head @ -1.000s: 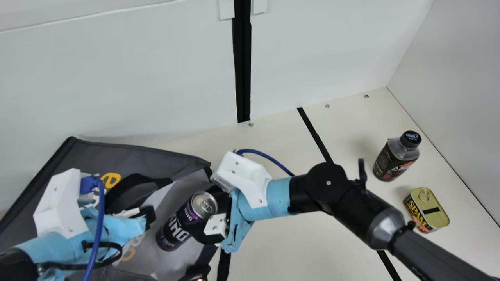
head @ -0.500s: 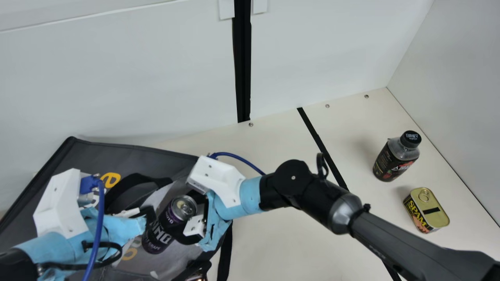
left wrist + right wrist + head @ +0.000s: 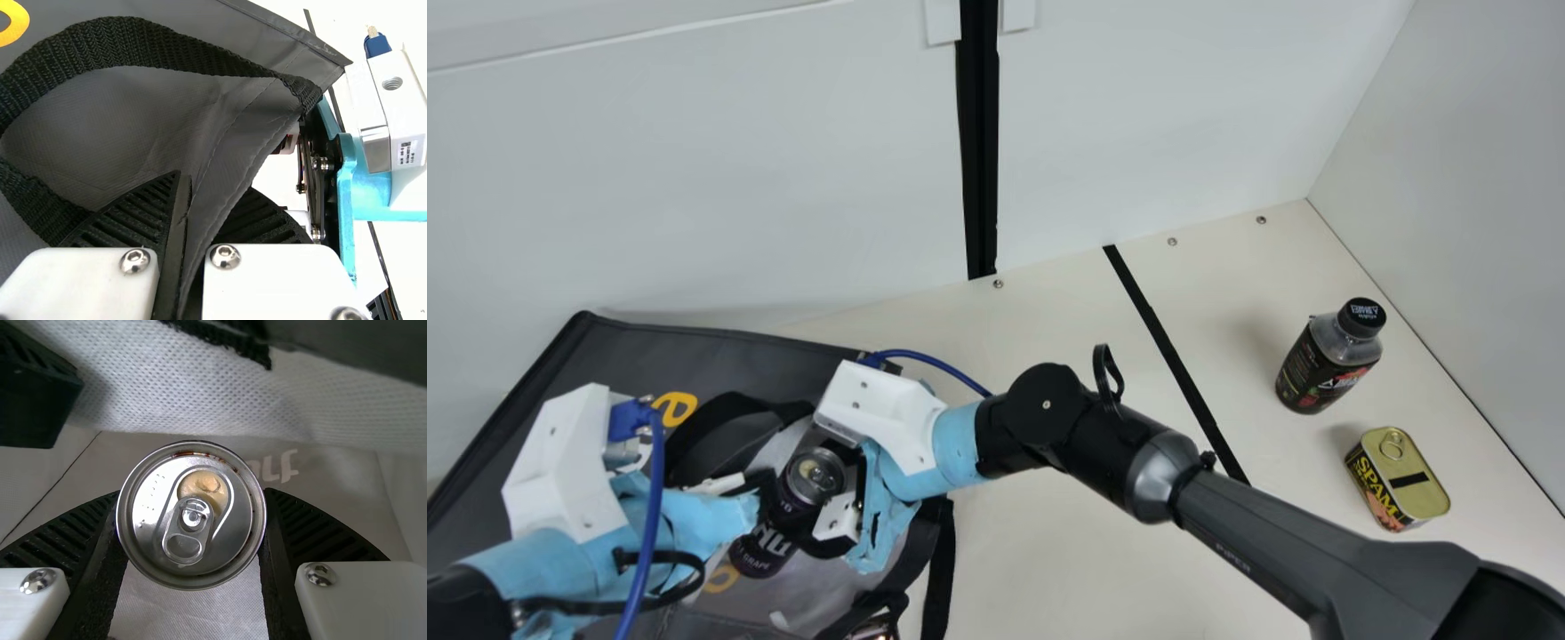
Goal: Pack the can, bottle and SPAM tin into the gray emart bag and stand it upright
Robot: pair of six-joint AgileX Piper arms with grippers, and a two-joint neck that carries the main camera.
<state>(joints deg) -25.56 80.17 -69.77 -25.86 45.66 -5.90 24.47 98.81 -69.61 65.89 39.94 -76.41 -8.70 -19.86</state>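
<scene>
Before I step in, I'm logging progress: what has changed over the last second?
My right tool has carried the can leftward in the main view, across the bag toward my left tool, without letting go. The left tool, which grips the bag's edge, the bottle and the SPAM tin stayed put.

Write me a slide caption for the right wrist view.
The right gripper holds the can, ring-pull end toward the camera, with the bag's pale lining behind.
</scene>
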